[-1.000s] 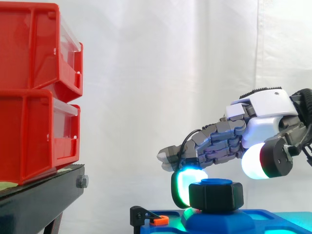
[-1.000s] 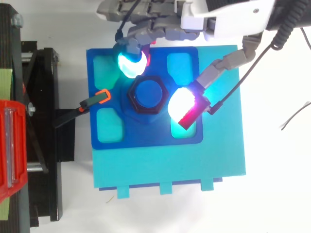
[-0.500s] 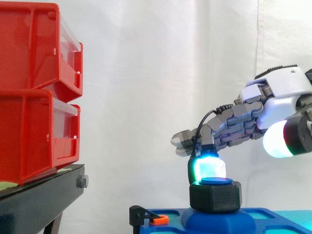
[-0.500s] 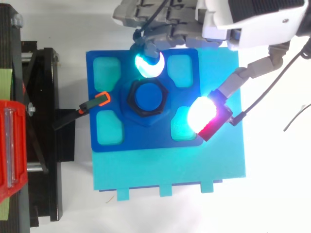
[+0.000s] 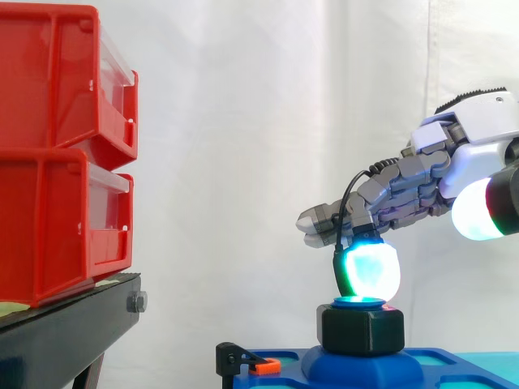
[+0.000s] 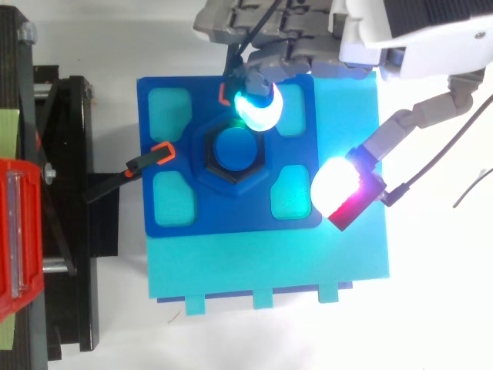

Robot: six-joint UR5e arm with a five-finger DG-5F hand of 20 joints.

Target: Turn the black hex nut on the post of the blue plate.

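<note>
Black nut (image 5: 361, 328) below hand (image 5: 409, 182), fingers spread, gripping nothing; risk: pads (image 5: 369, 271) graze flats, slip without turning it.

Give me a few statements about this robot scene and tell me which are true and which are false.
1. The black nut sits on the post of the blue plate. True.
2. The hand is pinching the nut. False: its fingers are above the nut and the thumb pad is off to one side, well clear of it.
3. Two red bins are stacked one over the other on a black stand. True.
4. The orange clip lies on top of the nut. False: it is at the plate's edge, beside the nut.
</note>
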